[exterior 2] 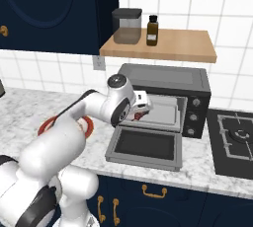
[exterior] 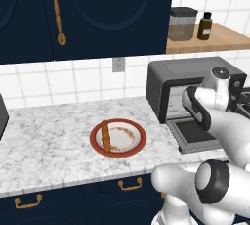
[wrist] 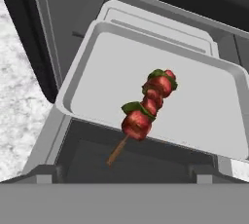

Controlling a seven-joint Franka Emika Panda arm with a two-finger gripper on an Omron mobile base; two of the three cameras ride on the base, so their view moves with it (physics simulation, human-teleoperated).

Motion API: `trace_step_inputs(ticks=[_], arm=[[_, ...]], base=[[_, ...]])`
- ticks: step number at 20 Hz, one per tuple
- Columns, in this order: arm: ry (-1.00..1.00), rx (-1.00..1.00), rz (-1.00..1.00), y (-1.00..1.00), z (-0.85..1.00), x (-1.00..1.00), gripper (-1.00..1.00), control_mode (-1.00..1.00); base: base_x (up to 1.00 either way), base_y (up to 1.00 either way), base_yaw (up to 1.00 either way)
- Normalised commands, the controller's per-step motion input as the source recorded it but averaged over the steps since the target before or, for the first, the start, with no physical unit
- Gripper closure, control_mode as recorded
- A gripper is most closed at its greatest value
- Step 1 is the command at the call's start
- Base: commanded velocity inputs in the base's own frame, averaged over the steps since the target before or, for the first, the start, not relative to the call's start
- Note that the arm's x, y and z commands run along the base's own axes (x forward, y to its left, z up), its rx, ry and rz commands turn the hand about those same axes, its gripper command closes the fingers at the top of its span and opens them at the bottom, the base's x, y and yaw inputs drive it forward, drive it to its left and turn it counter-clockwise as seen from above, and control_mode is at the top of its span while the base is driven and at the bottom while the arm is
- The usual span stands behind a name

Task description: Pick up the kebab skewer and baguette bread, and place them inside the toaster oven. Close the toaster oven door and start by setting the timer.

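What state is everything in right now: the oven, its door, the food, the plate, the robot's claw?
Toaster oven: open, tray pulled partway out.
Door: dropped flat onto the counter.
Skewer: on the tray, stick end poking over its front edge.
Baguette: on the plate, untouched.
Plate: on the counter, holding just the baguette.
Gripper: at the oven mouth; open or shut is hard to tell.

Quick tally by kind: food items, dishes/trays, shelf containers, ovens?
Food: 2, kebab skewer and baguette bread
Dishes/trays: 2, plate and oven tray
Shelf containers: 2, canister and bottle
Ovens: 1, toaster oven
Total: 7
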Motion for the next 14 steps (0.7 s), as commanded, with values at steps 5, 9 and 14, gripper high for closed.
trace_step_inputs(ticks=[5,9,14], arm=[[0.09,0.0,-0.13,0.7,0.02,-0.95,-1.0,-1.0],[0.12,0.0,-0.22,1.0,0.0,-0.71,-1.0,-1.0],[0.08,0.04,-0.23,1.0,0.0,-0.39,-1.0,-1.0]], base=[[0.0,0.0,0.0],[0.0,0.0,0.0],[0.0,0.0,0.0]])
